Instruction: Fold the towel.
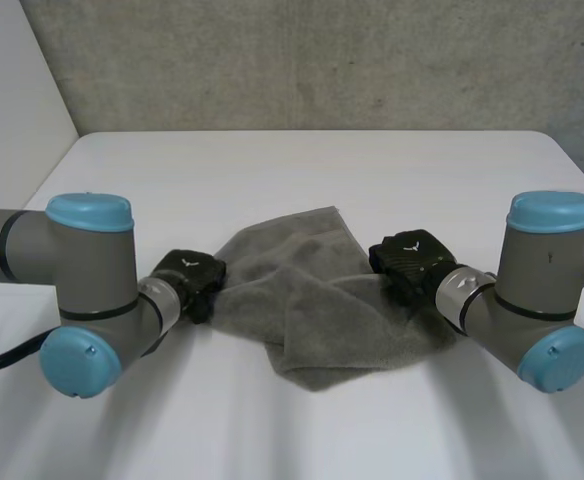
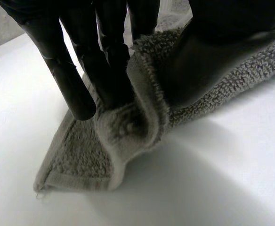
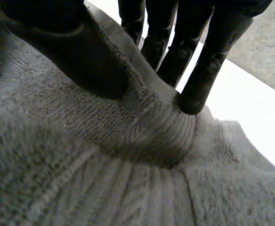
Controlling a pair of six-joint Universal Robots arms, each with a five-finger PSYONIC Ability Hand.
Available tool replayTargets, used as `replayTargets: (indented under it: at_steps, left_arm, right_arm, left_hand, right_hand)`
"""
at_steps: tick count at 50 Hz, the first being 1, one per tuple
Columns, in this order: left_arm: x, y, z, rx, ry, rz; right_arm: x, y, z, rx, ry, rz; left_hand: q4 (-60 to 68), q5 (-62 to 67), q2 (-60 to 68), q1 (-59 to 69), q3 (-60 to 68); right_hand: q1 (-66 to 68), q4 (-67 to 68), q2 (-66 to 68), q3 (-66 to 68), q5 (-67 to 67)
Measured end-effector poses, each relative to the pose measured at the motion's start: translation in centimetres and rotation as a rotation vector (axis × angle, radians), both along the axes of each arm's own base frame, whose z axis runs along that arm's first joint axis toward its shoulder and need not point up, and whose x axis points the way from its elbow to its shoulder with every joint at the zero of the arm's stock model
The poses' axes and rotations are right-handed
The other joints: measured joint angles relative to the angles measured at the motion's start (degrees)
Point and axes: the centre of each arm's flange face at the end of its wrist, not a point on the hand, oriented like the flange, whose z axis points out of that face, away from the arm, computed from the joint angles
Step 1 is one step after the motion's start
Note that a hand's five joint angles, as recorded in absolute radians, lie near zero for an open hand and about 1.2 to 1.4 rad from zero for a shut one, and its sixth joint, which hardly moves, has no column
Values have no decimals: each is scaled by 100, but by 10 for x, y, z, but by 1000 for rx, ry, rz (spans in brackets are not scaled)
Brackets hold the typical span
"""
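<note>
A grey towel (image 1: 312, 300) lies crumpled in the middle of the white table (image 1: 302, 170), between my two hands. My left hand (image 1: 194, 278) is at the towel's left edge; in the left wrist view its fingers (image 2: 104, 61) and thumb (image 2: 208, 61) pinch a raised fold of the towel (image 2: 142, 117) near a corner. My right hand (image 1: 412, 262) is at the towel's right side; in the right wrist view its thumb (image 3: 76, 56) and fingers (image 3: 203, 75) squeeze a ridge of the towel (image 3: 142, 122) between them.
Both grey arms with light-blue caps (image 1: 90, 212) (image 1: 554, 212) reach in from the sides near the table's front. A grey wall (image 1: 302, 60) stands behind the table's far edge.
</note>
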Motion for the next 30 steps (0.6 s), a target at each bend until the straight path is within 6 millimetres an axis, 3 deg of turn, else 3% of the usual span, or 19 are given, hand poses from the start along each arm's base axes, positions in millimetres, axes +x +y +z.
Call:
replayTargets:
  at_steps: [5, 12, 19, 24, 26, 30]
  left_arm:
    - [-1, 1, 15, -53, -33, -31]
    - [7, 15, 67, -178, -57, -66]
    - [15, 23, 104, -247, -119, -100]
    - [10, 10, 107, -274, -208, -142]
    - [4, -6, 108, -307, -237, -151]
    - [-9, -40, 122, -416, -252, -132]
  right_arm:
    - [-3, 6, 25, -10, -7, 3]
    - [-10, 27, 68, -11, 22, 27]
    - [-13, 42, 75, 2, 204, 115]
    - [-9, 29, 73, -55, 294, 137]
    - [-3, 13, 77, -120, 308, 122]
    - [10, -21, 108, -321, 280, 44]
  left_hand:
    - [92, 15, 28, 0, 54]
    - [92, 16, 29, 0, 67]
    - [92, 16, 29, 1, 68]
    - [113, 16, 29, 2, 68]
    - [115, 16, 29, 17, 76]
    - [116, 16, 54, 17, 82]
  right_hand:
    - [92, 249, 68, 145, 155]
    - [92, 250, 68, 145, 155]
    - [93, 250, 68, 173, 155]
    - [99, 250, 68, 175, 155]
    - [100, 250, 68, 183, 155]
    - [101, 250, 80, 208, 154]
